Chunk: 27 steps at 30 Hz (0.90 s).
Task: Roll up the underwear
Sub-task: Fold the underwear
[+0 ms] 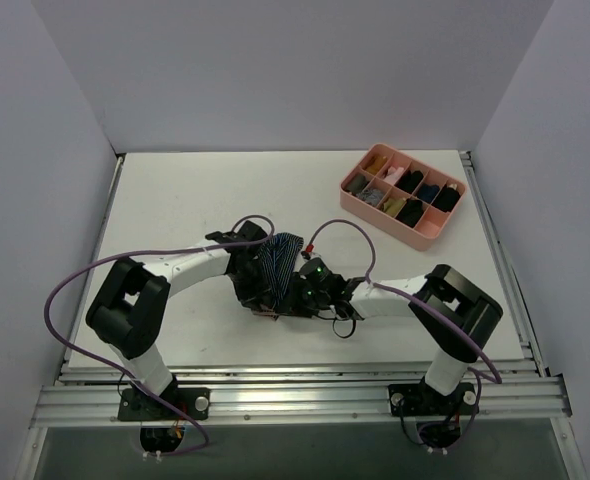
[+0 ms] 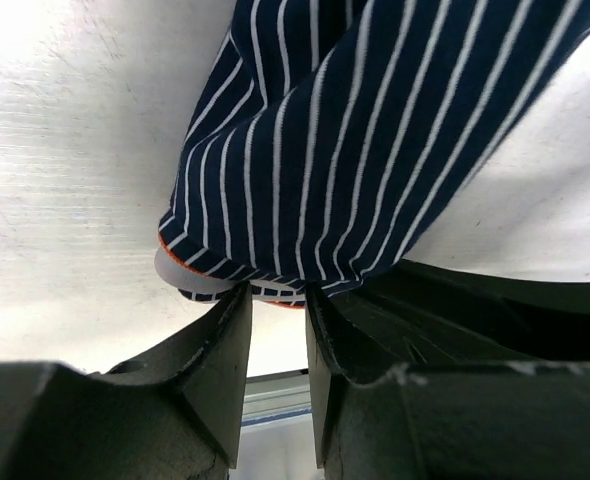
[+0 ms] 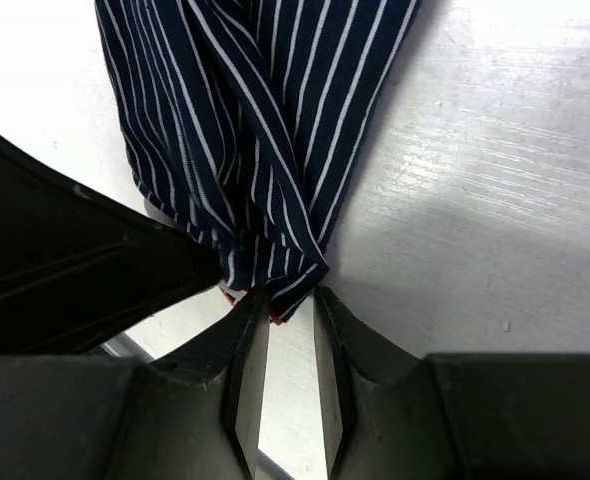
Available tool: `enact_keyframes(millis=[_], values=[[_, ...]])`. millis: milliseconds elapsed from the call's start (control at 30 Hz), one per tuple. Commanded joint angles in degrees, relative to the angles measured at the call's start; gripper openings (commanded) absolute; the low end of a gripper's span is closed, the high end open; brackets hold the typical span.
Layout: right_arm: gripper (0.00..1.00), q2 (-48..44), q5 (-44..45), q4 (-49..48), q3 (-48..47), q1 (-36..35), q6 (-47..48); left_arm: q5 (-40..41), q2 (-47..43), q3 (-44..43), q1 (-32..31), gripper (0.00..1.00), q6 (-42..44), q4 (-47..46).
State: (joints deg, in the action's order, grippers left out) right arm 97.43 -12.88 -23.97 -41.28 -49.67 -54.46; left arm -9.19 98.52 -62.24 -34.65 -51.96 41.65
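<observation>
The underwear (image 1: 279, 256), navy with thin white stripes, lies bunched on the white table between the two arms. In the left wrist view its red-edged hem (image 2: 275, 297) sits between the tips of my left gripper (image 2: 277, 292), and the striped cloth (image 2: 355, 150) spreads away above. In the right wrist view a folded corner of the underwear (image 3: 245, 120) lies loose between the narrow jaws of my right gripper (image 3: 287, 295). From above, my left gripper (image 1: 259, 288) and right gripper (image 1: 295, 297) meet at the garment's near end, almost touching.
A pink divided tray (image 1: 390, 225) with small dark rolled bundles stands at the back right. Purple cables loop over both arms. The table's metal rail (image 1: 295, 400) runs along the near edge.
</observation>
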Motion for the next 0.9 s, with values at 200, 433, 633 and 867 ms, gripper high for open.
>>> enact_keyframes(millis=[200, 433, 633, 867], values=[[0.24, -11.02, 5.15, 9.11, -1.08, 1.67, -0.56, 0.84, -0.08, 4.58, -2.96, 0.34, -2.35, -7.11], [0.24, -9.81, 4.19, 15.25, -9.95, 10.19, 4.08, 2.16, 1.06, 4.93, -3.49, 0.32, -2.35, -6.84], [0.21, 1.52, 3.65, 19.92, -24.8, 13.81, 8.57, 2.42, 0.89, 5.46, -4.28, 0.32, -2.7, -6.32], [0.2, 11.81, 3.48, 23.0, -34.83, 14.78, 12.44, 3.39, -0.43, 5.46, -5.07, 0.31, -2.62, -4.47]])
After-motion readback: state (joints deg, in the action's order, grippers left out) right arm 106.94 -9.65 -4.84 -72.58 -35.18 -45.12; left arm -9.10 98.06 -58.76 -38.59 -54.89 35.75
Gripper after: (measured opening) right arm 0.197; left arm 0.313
